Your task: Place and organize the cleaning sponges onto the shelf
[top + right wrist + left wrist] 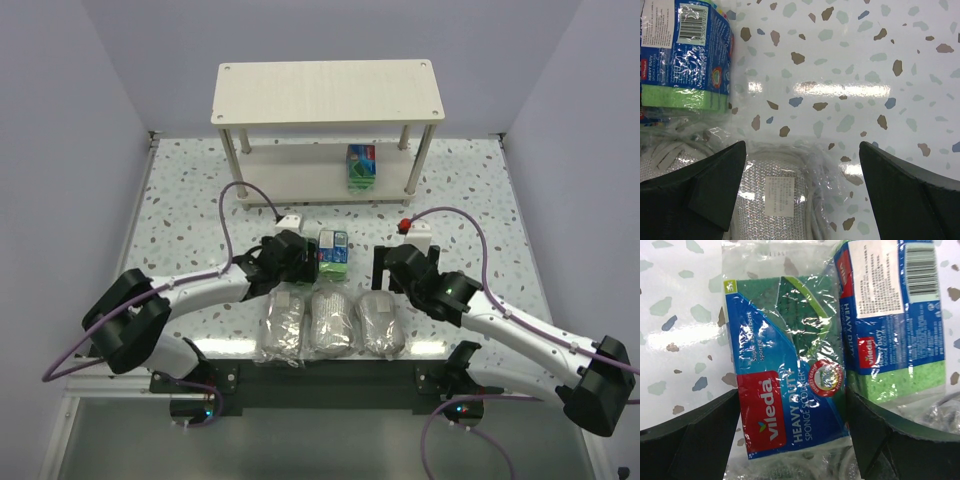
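Straddling a green-and-blue sponge pack [785, 385] with the left hand [305, 256] near the middle of the tabletop [190, 190], just beside a 2nd pack [895, 315] on the right. Flanking both long sides closely, yet not showing whether pinching or merely brushing the wrap. Holding the right hand [802, 150] wide open and empty, hovering over the far end of the rightmost bundle [381, 322] among 3 grey bundles [333, 322] lying in a row along the near edge. Counting a 3rd pack [361, 167] on the lower tier of the shelf [327, 92] at the far edge, toward the right end. Judging the packs as light, squashy and slick under crinkly film, so probably needing a squeeze across the sponge body, not the loose wrap ends. Expecting the bundles to be light too, but wider, soft and baggy in clear plastic, likely calling for a hold across the narrow waist.
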